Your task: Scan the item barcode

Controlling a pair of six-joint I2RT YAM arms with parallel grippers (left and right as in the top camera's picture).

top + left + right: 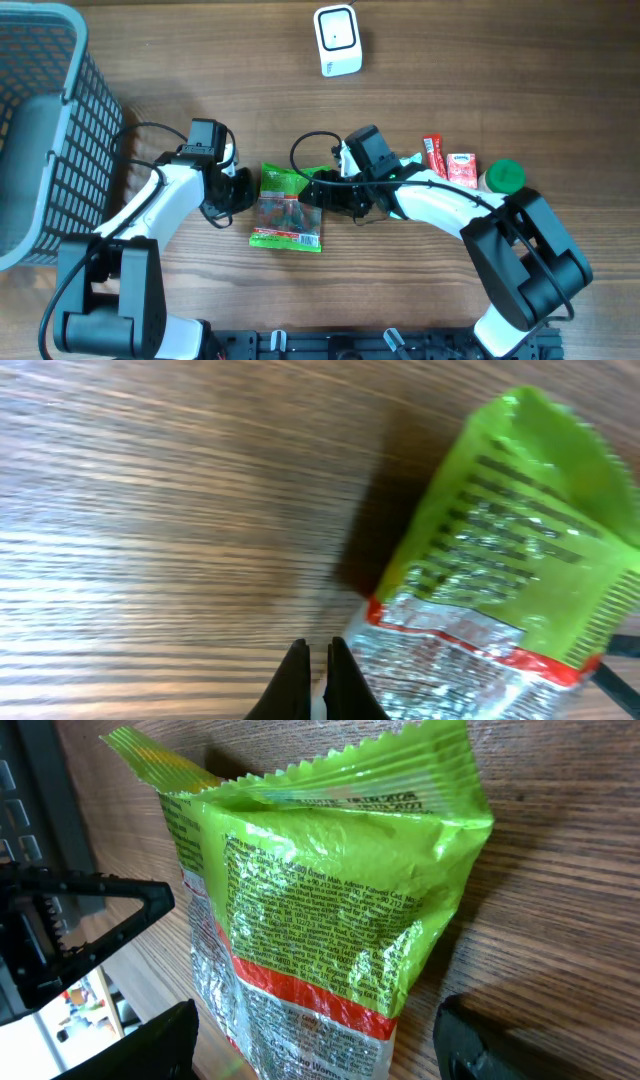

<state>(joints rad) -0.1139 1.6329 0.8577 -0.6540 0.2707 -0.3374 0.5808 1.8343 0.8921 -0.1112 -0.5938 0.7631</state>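
Right gripper (pixel 315 1045) fingers fill the two lower corners of the right wrist view, spread wide, with the near end of the green and silver foil snack packet with a red band (pixel 330 890) lying between them. A gap shows on one side, so the jaws are judged released and straddling, not clamped. Reference all positions to the white box-shaped barcode scanner (pixel 337 40). The packet lies on the wooden table (pixel 500 300) well apart from the scanner, toward the robot and slightly to its left, with its long axis running roughly toward the scanner. The right gripper meets the packet edge closer to the scanner. The left gripper (pixel 317 675) sits just beside the farther edge, fingertips pressed together on nothing. The right arm is therefore better placed to close and carry the packet toward the scanner. Only the overhead view shows the scanner and both arms. Only the right wrist view shows the printed face clearly, though no barcode can be made out there. The left wrist view is blurred, and whether the packet lies flat cannot be told.
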